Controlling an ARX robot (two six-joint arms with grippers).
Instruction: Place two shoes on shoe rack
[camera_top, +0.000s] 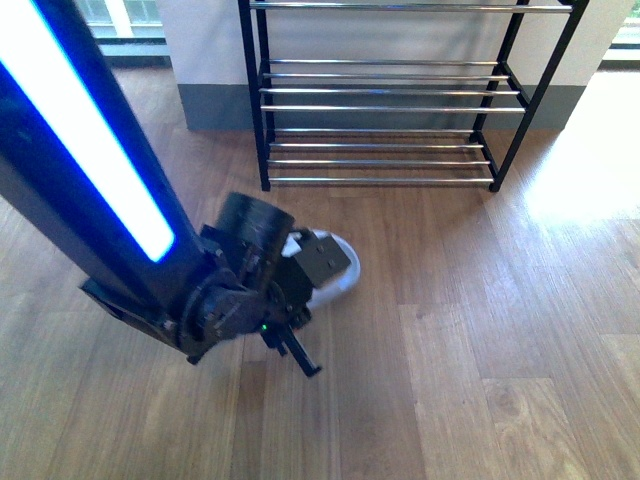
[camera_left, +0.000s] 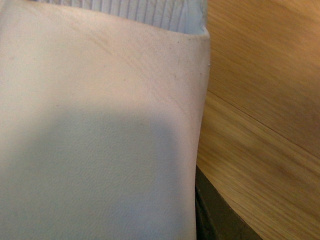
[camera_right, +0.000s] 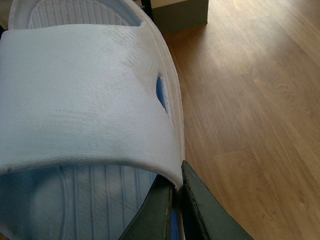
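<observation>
Right claw is pinching only the pale blue ribbed slide sandal's strap edge, so it is risking a slip; left claw's state I cannot tell.

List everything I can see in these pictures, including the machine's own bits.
shoe rack: one, black frame with chrome bars, against the wall ahead.
slide sandals: at least one, pale blue-white. One is in front of the rack, at the left claw. The right wrist view shows one close up, which may be a second.
floor: brown wood planks.
wall: pale, with a gray baseboard, behind the rack.
left arm: one, black with a glowing blue-white strip.
left claw: black, at the sandal; whether it is holding it I cannot tell.
right claw: dark fingers close together on the strap's edge.
</observation>
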